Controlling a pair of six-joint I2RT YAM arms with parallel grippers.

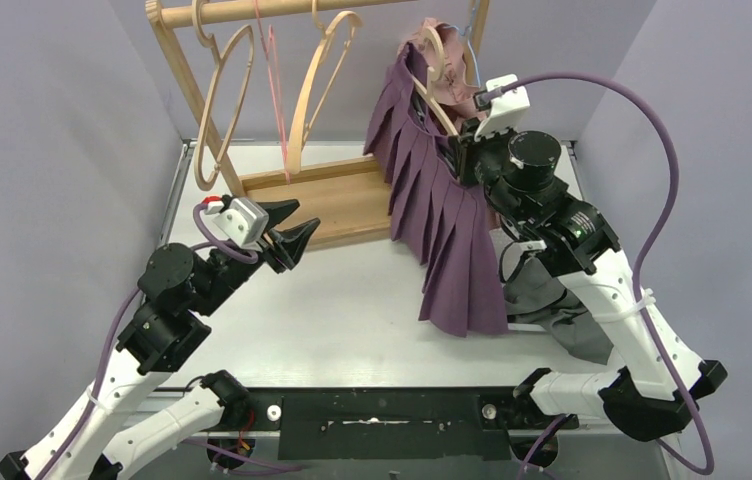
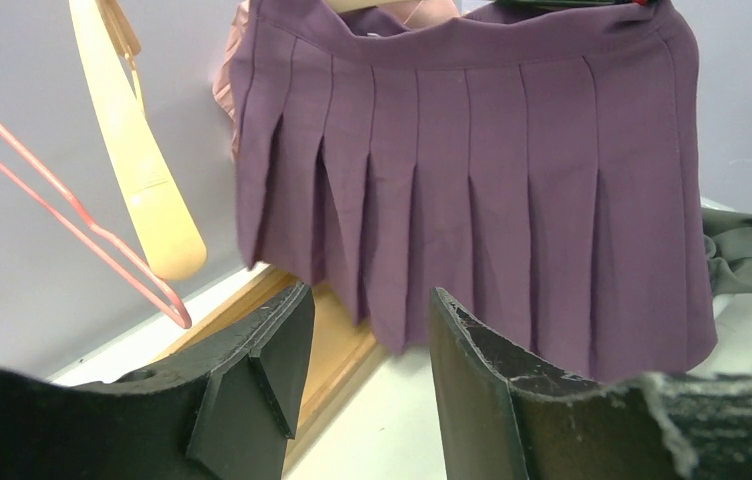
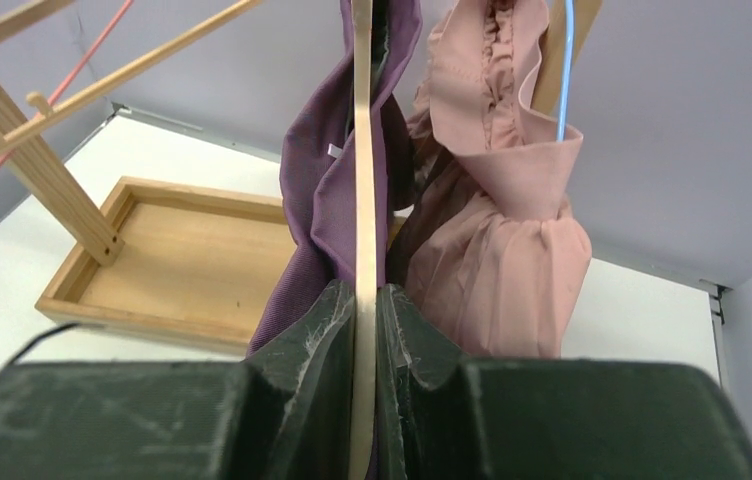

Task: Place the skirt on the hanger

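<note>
A purple pleated skirt (image 1: 442, 220) hangs from a wooden hanger (image 1: 432, 95) at the rack's right end, its hem hanging above the table. My right gripper (image 1: 464, 152) is shut on that hanger; the wrist view shows the thin wooden hanger (image 3: 362, 200) pinched between the fingers, with the skirt (image 3: 322, 210) draped over it. My left gripper (image 1: 287, 232) is open and empty, left of the skirt near the rack's base. In the left wrist view the skirt (image 2: 472, 190) hangs ahead of the left gripper (image 2: 372, 330).
A wooden rack (image 1: 322, 195) holds empty wooden hangers (image 1: 317, 85) and a pink wire hanger (image 1: 274, 70). A pink garment (image 3: 497, 250) hangs on a blue hanger behind the skirt. A dark grey cloth (image 1: 552, 315) lies under the right arm.
</note>
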